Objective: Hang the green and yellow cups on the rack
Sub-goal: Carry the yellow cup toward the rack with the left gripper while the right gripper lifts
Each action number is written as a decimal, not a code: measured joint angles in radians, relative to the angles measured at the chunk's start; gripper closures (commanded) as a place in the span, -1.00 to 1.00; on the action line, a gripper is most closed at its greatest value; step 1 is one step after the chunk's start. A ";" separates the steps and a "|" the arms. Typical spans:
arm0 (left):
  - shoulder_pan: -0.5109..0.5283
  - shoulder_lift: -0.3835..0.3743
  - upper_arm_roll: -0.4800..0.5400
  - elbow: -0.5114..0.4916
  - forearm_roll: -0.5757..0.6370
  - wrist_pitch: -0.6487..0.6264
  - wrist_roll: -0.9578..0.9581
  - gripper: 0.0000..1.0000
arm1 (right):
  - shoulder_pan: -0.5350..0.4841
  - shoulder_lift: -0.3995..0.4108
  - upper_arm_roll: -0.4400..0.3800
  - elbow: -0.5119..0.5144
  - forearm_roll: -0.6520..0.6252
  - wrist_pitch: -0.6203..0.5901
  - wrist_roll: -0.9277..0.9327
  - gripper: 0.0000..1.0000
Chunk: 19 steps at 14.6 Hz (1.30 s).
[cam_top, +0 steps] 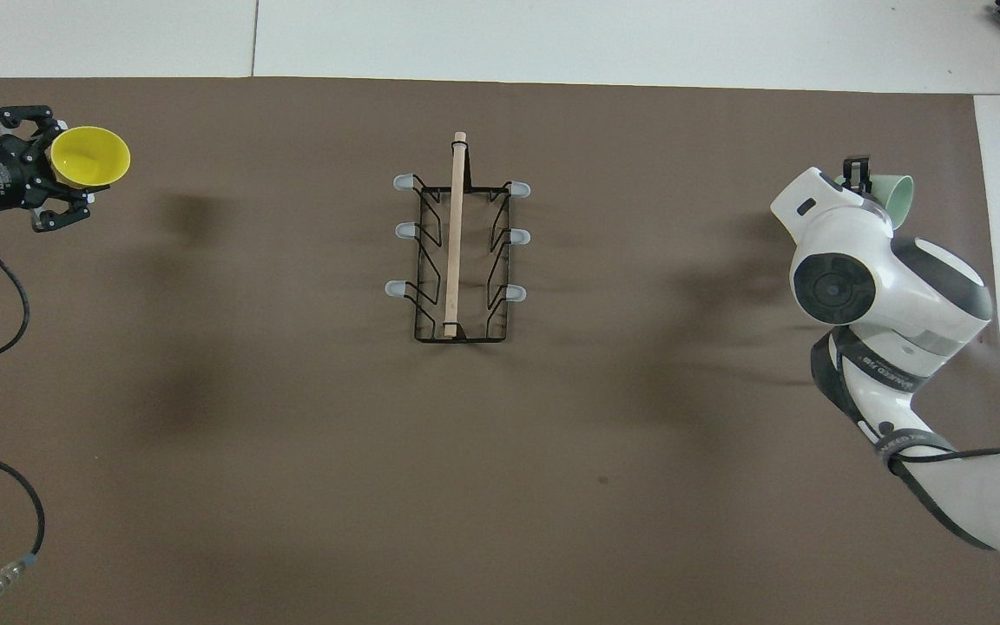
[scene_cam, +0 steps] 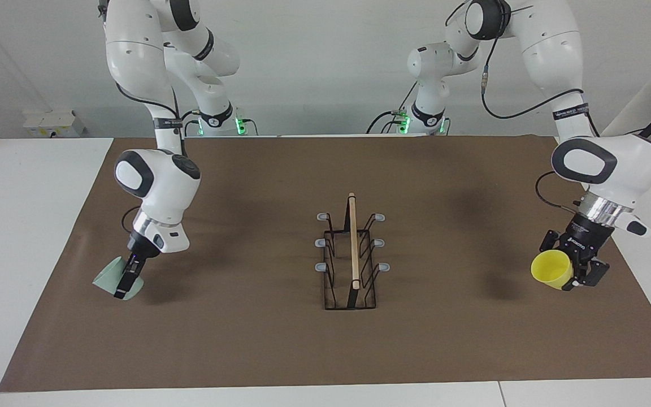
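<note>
Both arms are glossy white with rounded shells and dark grey joint caps, a black lettered band around each forearm, black cables looping outside to the wrists, a bare metal ring above the black left gripper, and green lights at their bases.

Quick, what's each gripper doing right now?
Left gripper: shut on the yellow cup.
Right gripper: shut on the green cup.
</note>
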State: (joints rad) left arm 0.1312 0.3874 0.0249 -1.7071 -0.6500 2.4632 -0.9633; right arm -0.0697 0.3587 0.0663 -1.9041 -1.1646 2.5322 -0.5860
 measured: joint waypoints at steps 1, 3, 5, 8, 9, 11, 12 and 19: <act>-0.007 -0.021 0.000 -0.001 0.040 -0.002 0.000 1.00 | 0.004 -0.016 0.017 0.002 0.100 -0.021 -0.011 1.00; -0.032 -0.064 0.000 -0.011 0.093 -0.006 0.000 1.00 | 0.008 -0.035 0.051 0.032 0.304 -0.094 -0.040 1.00; -0.066 -0.120 -0.001 -0.046 0.181 -0.011 -0.002 1.00 | 0.014 -0.038 0.069 0.103 0.458 -0.189 -0.061 1.00; -0.129 -0.193 -0.001 -0.086 0.335 -0.055 -0.005 1.00 | 0.017 -0.038 0.078 0.196 0.596 -0.304 -0.065 1.00; -0.153 -0.211 -0.001 -0.098 0.380 -0.064 -0.008 1.00 | 0.019 -0.038 0.078 0.228 0.645 -0.349 -0.065 1.00; -0.201 -0.241 -0.002 -0.125 0.450 -0.068 -0.011 1.00 | 0.025 -0.038 0.078 0.295 0.765 -0.428 -0.065 1.00; -0.224 -0.252 -0.002 -0.139 0.491 -0.068 -0.012 1.00 | 0.026 -0.038 0.079 0.323 0.846 -0.441 -0.065 1.00; -0.385 -0.273 -0.003 -0.189 0.891 -0.065 -0.249 1.00 | 0.041 -0.071 0.082 0.380 1.215 -0.391 -0.047 1.00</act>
State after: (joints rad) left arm -0.2539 0.1142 0.0222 -1.8960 0.2409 2.3982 -1.2126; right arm -0.0285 0.2878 0.1484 -1.5243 0.0500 2.1410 -0.6328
